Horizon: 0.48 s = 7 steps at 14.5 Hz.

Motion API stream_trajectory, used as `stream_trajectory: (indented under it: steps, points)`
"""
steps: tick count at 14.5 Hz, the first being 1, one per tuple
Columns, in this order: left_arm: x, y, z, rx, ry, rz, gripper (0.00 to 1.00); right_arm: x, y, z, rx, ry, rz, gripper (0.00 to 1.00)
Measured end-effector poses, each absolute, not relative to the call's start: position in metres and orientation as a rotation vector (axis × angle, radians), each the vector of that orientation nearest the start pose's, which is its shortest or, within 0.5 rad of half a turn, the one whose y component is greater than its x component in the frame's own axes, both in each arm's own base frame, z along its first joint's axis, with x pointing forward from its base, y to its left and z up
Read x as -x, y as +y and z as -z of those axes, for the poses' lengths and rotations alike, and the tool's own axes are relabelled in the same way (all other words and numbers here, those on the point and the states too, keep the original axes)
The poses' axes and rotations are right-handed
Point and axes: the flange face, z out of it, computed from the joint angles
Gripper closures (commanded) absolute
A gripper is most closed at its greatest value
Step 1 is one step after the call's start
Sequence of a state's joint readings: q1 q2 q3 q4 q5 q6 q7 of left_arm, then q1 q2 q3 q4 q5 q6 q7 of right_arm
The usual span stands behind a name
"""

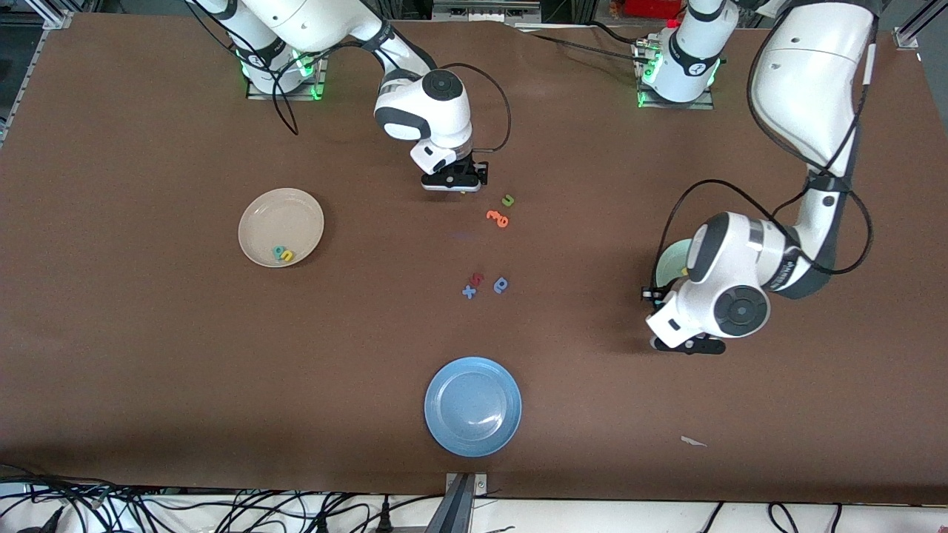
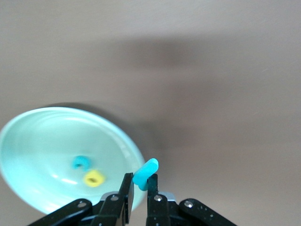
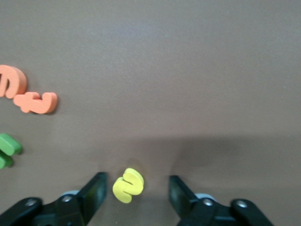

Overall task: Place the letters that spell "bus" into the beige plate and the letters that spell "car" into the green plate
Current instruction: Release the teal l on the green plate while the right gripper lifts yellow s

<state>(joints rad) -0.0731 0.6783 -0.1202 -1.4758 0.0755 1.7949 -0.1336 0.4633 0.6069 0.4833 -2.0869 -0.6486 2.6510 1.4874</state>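
White arms (image 1: 807, 74) (black cables), green-lit bases (image 1: 281, 74)

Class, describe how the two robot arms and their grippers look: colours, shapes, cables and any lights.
Both arms are glossy white with rounded shells and dark grey joint bands. A loose black cable loops along each. The right gripper and left gripper have black two-finger hands with bolted links. The bases glow green.

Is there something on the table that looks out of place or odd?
Only a small pale scrap lying on the table, nearer the front camera than the left gripper and toward the left arm's end. It is no letter or plate. Nothing looks spilled, tipped or damaged.
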Motion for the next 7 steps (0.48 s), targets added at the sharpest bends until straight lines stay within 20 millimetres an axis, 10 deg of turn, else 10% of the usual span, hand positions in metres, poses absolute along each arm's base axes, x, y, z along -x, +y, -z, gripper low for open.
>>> stream_trajectory:
  steps: [3, 4, 5, 6, 7]
  points:
    - [-0.651, -0.059, -0.253, 3.046, 0.182, -0.535, 1.0, -0.325, 0.484, -0.166, 3.074, 0.084, 0.123, 0.81]
    - [-0.645, -0.049, -0.247, 3.051, 0.178, -0.511, 0.86, -0.325, 0.484, -0.166, 3.073, 0.083, 0.124, 0.85]
    - [-0.639, -0.041, -0.239, 3.058, 0.175, -0.489, 0.25, -0.325, 0.484, -0.166, 3.074, 0.083, 0.125, 0.87]
    - [-0.633, -0.037, -0.231, 3.064, 0.173, -0.472, 0.0, -0.325, 0.484, -0.166, 3.073, 0.082, 0.125, 0.89]
    - [-0.628, -0.035, -0.225, 3.066, 0.169, -0.47, 0.0, -0.326, 0.484, -0.166, 3.073, 0.081, 0.128, 0.9]
